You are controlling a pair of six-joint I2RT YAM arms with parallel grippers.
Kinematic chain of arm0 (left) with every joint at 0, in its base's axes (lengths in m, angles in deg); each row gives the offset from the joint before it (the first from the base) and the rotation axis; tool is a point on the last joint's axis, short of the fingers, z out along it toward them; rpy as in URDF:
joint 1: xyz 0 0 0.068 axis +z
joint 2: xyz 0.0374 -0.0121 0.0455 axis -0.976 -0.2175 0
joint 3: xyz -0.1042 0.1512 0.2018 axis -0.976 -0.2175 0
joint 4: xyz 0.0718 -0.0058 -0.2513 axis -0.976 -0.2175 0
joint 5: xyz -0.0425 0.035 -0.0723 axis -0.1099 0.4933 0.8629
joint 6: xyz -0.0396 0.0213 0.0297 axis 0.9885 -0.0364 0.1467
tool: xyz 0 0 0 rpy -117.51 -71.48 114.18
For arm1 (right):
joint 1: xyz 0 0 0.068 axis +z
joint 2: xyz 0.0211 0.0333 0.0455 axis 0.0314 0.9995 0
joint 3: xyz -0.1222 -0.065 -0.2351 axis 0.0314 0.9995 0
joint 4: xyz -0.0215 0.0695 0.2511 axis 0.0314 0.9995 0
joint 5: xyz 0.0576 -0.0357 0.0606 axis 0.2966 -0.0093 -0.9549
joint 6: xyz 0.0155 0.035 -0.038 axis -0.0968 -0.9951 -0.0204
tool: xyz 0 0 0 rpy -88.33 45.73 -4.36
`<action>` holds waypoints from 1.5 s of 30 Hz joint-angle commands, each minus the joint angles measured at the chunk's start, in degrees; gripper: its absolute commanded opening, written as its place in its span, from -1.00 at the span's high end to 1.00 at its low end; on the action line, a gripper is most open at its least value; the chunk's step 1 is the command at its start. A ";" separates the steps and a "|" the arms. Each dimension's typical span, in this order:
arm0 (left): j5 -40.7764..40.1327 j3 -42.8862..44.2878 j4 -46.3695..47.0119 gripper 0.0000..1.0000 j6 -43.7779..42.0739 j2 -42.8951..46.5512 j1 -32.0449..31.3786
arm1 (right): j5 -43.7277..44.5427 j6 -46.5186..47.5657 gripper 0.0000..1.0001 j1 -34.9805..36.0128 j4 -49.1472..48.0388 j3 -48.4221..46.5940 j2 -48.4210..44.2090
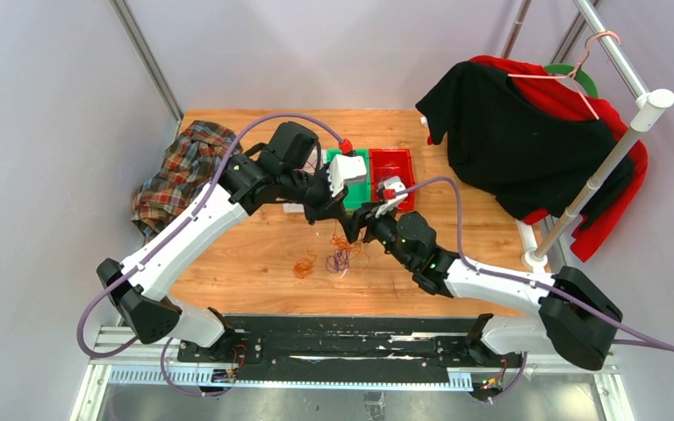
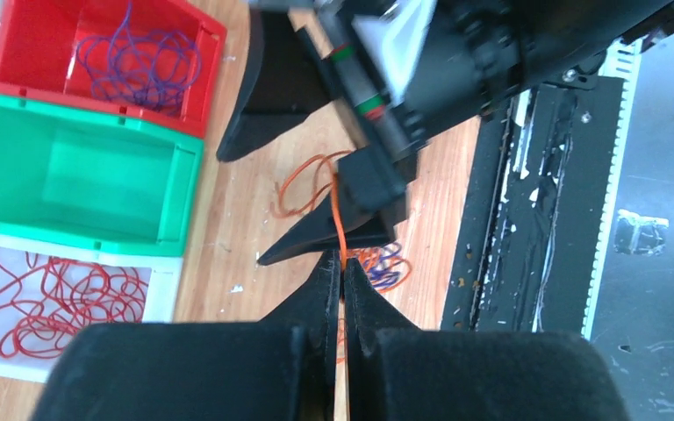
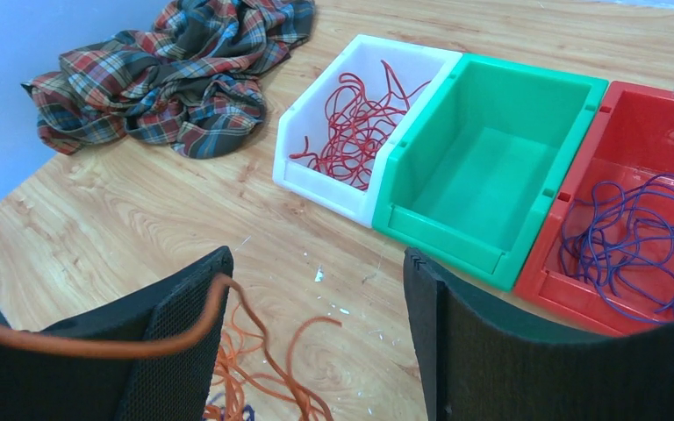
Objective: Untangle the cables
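Top external view: both arms bend inward, wrists nearly meeting above the table point(image 1: 254, 246). The left gripper point(image 2: 342, 263) is pinched on an orange cable point(image 2: 337, 206); the right gripper point(image 3: 316, 267), spread wide, has that cable draped over one finger. Loose cables point(image 1: 340, 259) lie beneath.

Your left arm point(image 1: 189, 237) and right arm point(image 1: 505, 282) have white shells and black joints. A thick purple-grey cable point(image 1: 268, 117) runs along each. Your fingers point(image 3: 171, 351) are black, flat and rough. Tiny green lights point(image 1: 433, 260) glow on the right arm.
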State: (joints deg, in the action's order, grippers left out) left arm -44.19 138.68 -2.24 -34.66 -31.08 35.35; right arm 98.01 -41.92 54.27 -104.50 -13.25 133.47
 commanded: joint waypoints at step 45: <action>-16.38 40.15 3.32 0.99 -7.58 0.65 -2.21 | 15.05 -0.11 -0.29 1.50 -6.13 16.08 -3.45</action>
State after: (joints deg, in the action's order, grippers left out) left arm -59.27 181.76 -0.63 -40.62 -32.48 33.43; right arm 113.09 -46.84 54.71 -114.99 4.85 139.61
